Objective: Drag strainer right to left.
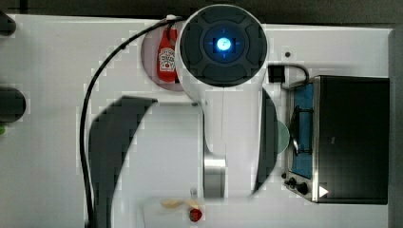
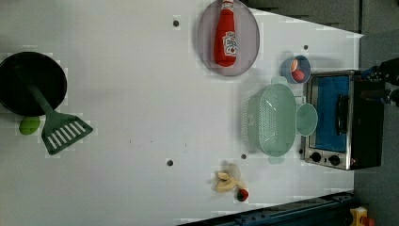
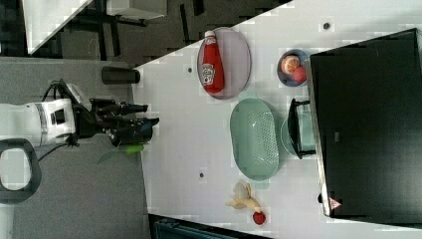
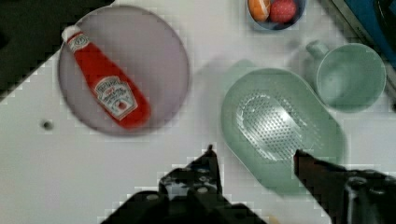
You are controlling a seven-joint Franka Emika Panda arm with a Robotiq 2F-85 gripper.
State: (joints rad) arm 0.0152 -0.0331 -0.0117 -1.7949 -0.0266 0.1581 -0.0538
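strainer (image 2: 272, 120): mint oval colander, on the white table (image 2: 131, 94), untouched. in the left view it lies just left of the mug (image 2: 307, 119), which stands against the oven (image 2: 342, 120); the plate (image 2: 207, 42) with the ketchup bottle (image 2: 225, 33) sits near, above it, the small bowl (image 2: 296, 69) of fruit to the upper right.
gripper (image 4: 254, 161): fingers spread, empty, held high over the strainer's rim in the wrist view; in the right view it hangs well apart from the table.
step: approach, by my reading; drag not yet begun.
next move calls for: descent to the rim, one finger inside the wall and one outside, a firm pinch, then a level pull across the table away from the oven, steering clear of the plate.
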